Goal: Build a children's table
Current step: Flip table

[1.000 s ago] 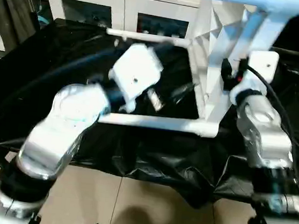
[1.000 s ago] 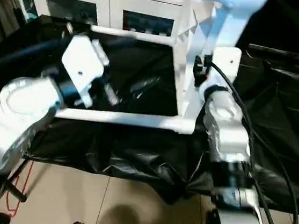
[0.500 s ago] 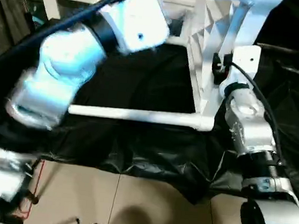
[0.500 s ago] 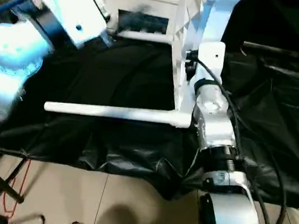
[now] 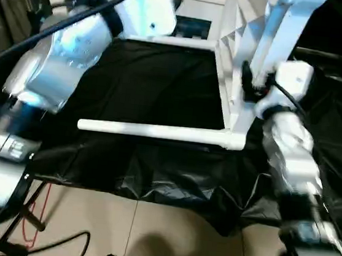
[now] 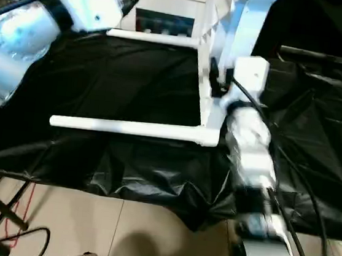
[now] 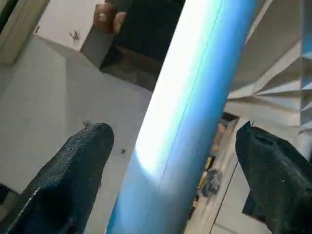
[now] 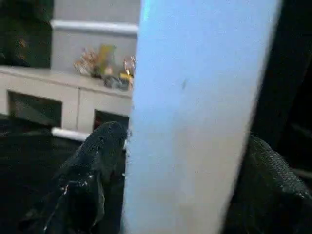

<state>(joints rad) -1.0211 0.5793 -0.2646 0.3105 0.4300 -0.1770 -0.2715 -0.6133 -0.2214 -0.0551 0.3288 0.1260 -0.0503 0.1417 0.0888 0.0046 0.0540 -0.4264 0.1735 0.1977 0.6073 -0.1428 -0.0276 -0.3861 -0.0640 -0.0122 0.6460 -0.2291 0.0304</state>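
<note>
Table is tipped on its side on the black sheet, tabletop upright, legs sticking out level. Left gripper straddles the top leg, fingers wide, not touching. Right gripper is closed around another leg near the tabletop. Looks like the seating/checking step. Next, probably: close left on the leg, push it into its socket while right lets go.
</note>
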